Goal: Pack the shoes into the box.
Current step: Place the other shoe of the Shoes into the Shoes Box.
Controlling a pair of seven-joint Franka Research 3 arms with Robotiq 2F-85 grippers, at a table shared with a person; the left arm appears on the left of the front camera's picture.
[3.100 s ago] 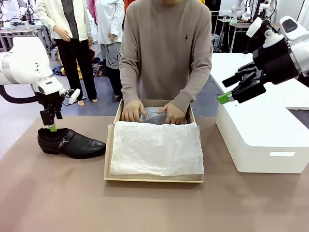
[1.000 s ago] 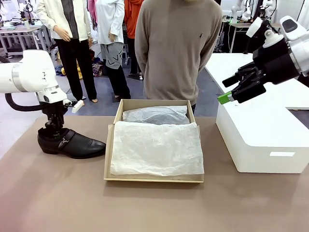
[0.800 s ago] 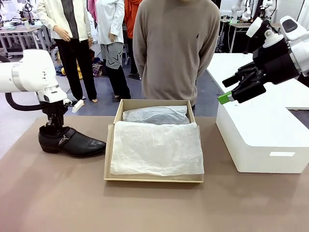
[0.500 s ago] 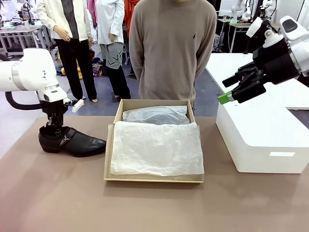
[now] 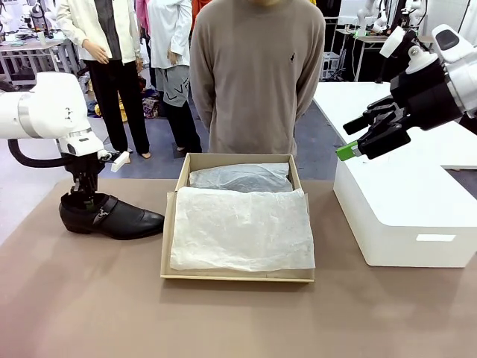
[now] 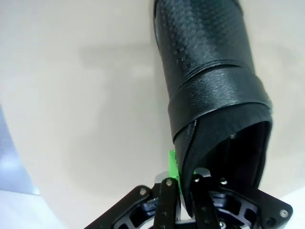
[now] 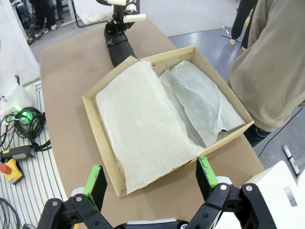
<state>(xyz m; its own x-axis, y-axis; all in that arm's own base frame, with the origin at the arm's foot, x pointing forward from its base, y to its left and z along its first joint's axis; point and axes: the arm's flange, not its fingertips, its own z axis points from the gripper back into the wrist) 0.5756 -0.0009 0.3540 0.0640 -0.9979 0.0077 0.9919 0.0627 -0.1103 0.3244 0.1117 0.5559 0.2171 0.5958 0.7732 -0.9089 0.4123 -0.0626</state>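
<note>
Starting nearest the camera: bare brown worktop [image 5: 238, 321], nothing packed or placed on it up front. Next back, the box [image 5: 169, 231] sits open at mid-worktop, lid flap not seen closed over it. White tissue paper [image 5: 238, 227] lies flat over most of the inside. At the far end of the box there's a greyish wrapped bulge [image 5: 238, 177]; can't tell what's under it, possibly the other shoe.

Left of the box and just beside it, one black shoe [image 5: 112, 216] lies on its sole with the toe pointing at the box wall. Whether the heel is a touch off the worktop, can't tell. The left end effector [image 5: 86, 197] comes straight down onto the heel end. In the left wrist view the left end effector [image 6: 183, 164] is pinched closed on the shoe [image 6: 209, 95] at its collar edge, one finger inside the opening and one outside.

The right end effector [image 5: 352, 138] hangs high over the white box [image 5: 402, 216] on the right, jaws wide apart, holding nothing. In its own view the right end effector [image 7: 150, 180] looks down on the box [image 7: 102, 126].

Farthest back, a person [image 5: 257, 74] stands behind the box, hands out of the way.

Progress, my read: the grasp is done on this shoe. Lift, carry, place in the box and closing are all left.
</note>
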